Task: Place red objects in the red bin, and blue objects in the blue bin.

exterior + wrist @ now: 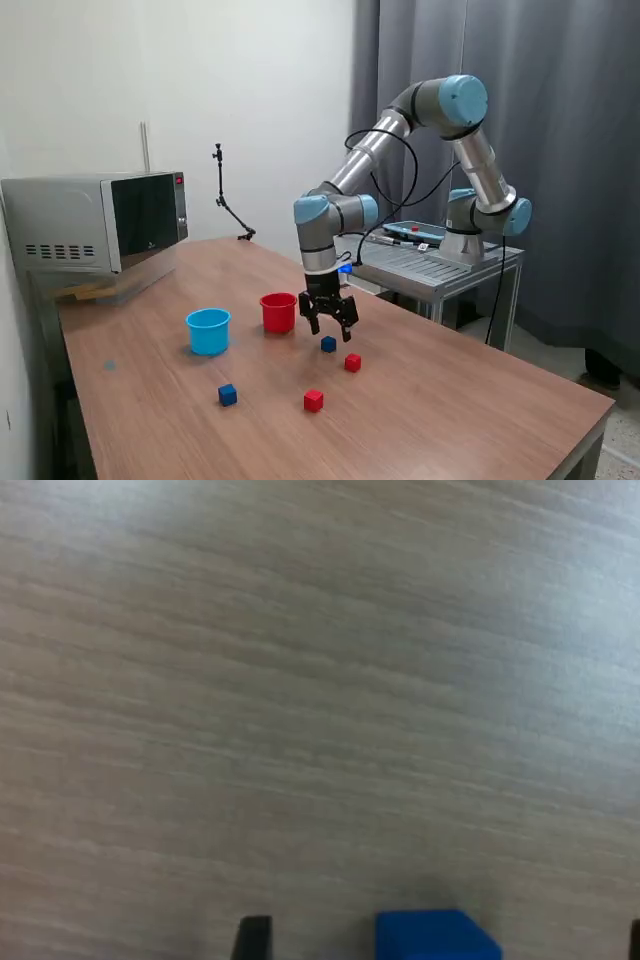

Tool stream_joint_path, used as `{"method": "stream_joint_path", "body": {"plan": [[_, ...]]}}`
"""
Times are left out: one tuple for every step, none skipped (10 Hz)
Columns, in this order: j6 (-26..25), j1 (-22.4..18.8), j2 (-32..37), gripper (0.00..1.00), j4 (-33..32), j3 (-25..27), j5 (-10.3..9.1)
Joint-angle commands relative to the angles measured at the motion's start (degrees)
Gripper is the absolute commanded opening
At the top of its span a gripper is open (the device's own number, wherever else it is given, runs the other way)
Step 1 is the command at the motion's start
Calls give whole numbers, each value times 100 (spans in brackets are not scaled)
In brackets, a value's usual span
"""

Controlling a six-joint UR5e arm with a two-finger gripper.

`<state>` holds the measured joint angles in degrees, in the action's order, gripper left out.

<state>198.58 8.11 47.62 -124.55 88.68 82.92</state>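
Note:
My gripper point(330, 330) hangs open just above the wooden table, directly over a dark blue cube point(328, 344). In the wrist view that same blue cube point(435, 935) sits at the picture's edge between my two dark fingertips point(252, 938), untouched. Another blue cube point(228, 395) lies nearer the table's front, below the light blue bin point(208, 331). Two red cubes rest on the table: one point(353, 363) just right of my gripper in the exterior view, the other point(314, 401) further forward. The red bin point(278, 312) stands close to my gripper, on the exterior view's left.
A microwave point(100, 222) stands at the back of the table point(450, 410) on the exterior view's left. A thin black stand point(225, 205) rises behind the table. My arm's base sits on a metal cart point(440, 262) at the exterior view's right.

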Motion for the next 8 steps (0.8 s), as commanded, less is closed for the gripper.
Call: {"method": "stream_joint_path", "body": {"plan": [[-21,-11,-34,100,1,-9,-134],[-21,-20,-34,100,-8,-18,-179],[-30,-20,-34,100,1,-61,-180],[-30,-20,-25,100,1,-123,-180],[-21,-20,-25,100,9,-149,-180],[-21,-20,-25,100,27,-158,-180],[-21,-20,-34,100,36,-150,-171],[-21,-12,-34,100,36,-150,-171]]}}
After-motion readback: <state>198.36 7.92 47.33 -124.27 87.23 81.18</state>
